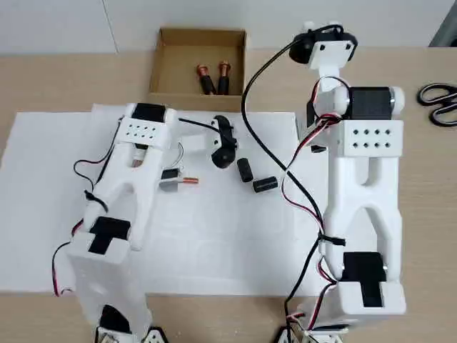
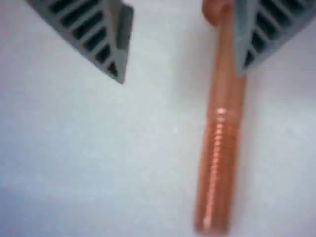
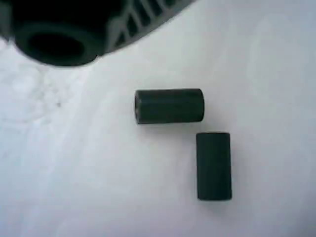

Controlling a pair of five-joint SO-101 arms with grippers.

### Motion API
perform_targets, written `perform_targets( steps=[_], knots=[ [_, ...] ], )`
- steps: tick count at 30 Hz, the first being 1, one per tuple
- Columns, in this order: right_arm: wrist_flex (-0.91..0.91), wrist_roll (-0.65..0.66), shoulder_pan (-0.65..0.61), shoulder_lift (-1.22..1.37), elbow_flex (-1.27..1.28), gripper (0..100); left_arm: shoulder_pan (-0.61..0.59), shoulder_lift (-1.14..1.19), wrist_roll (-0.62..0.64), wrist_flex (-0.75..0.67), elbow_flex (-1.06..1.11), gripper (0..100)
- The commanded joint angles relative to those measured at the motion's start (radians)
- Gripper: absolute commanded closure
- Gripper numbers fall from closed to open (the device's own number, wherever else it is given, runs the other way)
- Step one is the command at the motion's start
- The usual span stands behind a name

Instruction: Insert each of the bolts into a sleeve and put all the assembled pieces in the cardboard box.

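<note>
Bolt [image 2: 219, 148] lies on open white sheet [image 2: 98, 163], beside 1 finger [image 2: 266, 29] of the wide-open, empty left end effector [image 2: 180, 74].

An open brown cardboard box [image 1: 193, 100] stands at the far edge of the table. It holds two assembled pieces [image 1: 206, 80], each a copper bolt seated in a black sleeve, lying side by side with their copper heads toward the box's far wall. A loose copper-coloured threaded bolt [image 2: 219, 148] lies flat on the white sheet, and near it two short black cylindrical sleeves [image 3: 169, 105] lie on their sides, close together but not touching, roughly at right angles.
</note>
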Motion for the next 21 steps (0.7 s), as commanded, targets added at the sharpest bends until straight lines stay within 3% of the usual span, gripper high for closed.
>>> perform_targets(
  steps=[1, 3, 9, 13, 18, 21],
  knots=[
    [-0.010, 0.011, 0.007, -0.064, -0.005, 99.4, -0.005, -0.020, -0.006, -0.012, -0.022, 85],
    [-0.010, 0.011, 0.005, -0.064, -0.005, 99.4, -0.009, -0.020, 0.017, 0.003, -0.053, 85],
    [-0.010, 0.011, 0.010, -0.064, -0.005, 99.3, -0.077, -0.051, 0.325, 0.169, -0.282, 85],
    [-0.010, 0.012, 0.010, -0.064, -0.005, 99.1, -0.107, -0.120, 0.629, 0.192, -0.366, 85],
    [-0.010, 0.012, 0.010, -0.064, -0.005, 99.1, -0.101, -0.226, 1.140, 0.193, -0.352, 85],
    [-0.010, 0.012, 0.010, -0.064, -0.005, 99.1, -0.074, -0.288, 1.341, 0.193, -0.271, 85]
  ],
)
